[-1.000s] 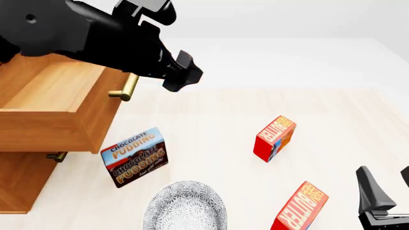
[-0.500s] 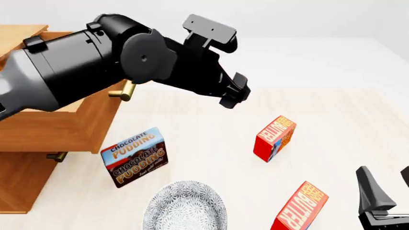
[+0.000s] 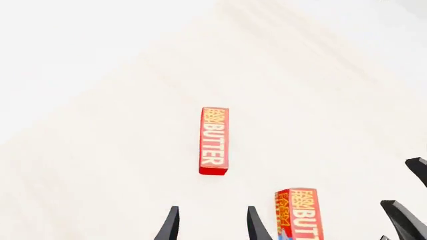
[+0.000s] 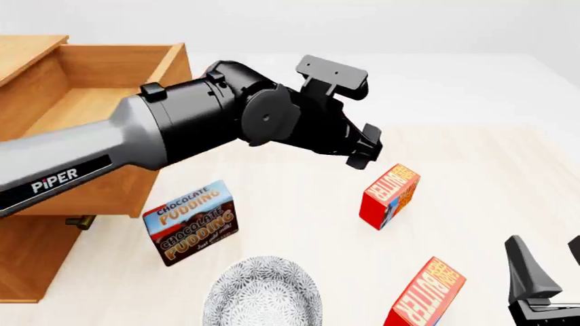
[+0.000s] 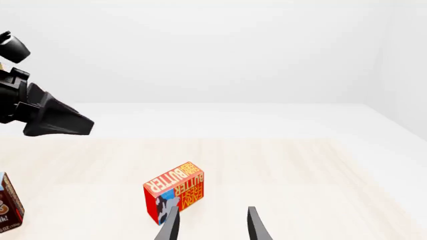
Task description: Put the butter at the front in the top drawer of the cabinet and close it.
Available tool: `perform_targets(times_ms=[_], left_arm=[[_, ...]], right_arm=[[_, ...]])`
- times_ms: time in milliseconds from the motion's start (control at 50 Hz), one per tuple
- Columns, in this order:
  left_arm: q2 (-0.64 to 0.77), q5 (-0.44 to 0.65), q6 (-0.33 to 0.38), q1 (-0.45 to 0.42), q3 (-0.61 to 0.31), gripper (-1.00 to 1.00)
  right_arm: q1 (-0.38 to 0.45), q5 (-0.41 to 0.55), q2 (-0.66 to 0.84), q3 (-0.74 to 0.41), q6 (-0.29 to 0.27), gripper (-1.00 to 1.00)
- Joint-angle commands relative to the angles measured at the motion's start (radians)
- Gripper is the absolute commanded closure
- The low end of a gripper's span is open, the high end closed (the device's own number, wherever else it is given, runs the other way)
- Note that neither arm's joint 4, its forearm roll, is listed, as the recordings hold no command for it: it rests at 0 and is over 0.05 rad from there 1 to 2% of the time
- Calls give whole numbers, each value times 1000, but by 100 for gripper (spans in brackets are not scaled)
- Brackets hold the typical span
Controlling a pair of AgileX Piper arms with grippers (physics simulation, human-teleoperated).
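Two red butter cartons stand on the table. The butter at the front (image 4: 424, 295) (image 3: 300, 215) is close to my right gripper (image 4: 545, 250), which is open and empty just right of it. The other carton (image 4: 390, 195) (image 3: 214, 141) (image 5: 175, 192) stands farther back. My left gripper (image 4: 363, 146) (image 3: 213, 227) hangs open and empty above and left of that rear carton. The top drawer (image 4: 100, 102) of the orange-brown cabinet (image 4: 27, 251) is pulled open, and what shows of its inside is bare. My left arm hides the drawer's handle.
A chocolate pudding box (image 4: 190, 221) stands in front of the cabinet. A patterned grey-white bowl (image 4: 263, 295) sits at the front edge. The lower drawer's brass handle (image 4: 80, 221) shows under the open drawer. The left arm spans the space from the cabinet to mid-table.
My left arm has swung right and down, away from the open drawer toward the rear butter carton. The right gripper and both cartons have stayed put.
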Motion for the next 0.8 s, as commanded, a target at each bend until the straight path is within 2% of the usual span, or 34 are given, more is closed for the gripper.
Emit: perform_targets(times_ms=[20, 200, 800], left_arm=[[71, -37, -37, -11, -22, -100], [123, -76, -65, -18, -14, -100], [241, -50, -44, 0, -72, -100]], right_arm=[[0, -1, 1, 0, 1, -100], [0, -1, 1, 0, 0, -100], [0, -1, 1, 0, 0, -100]])
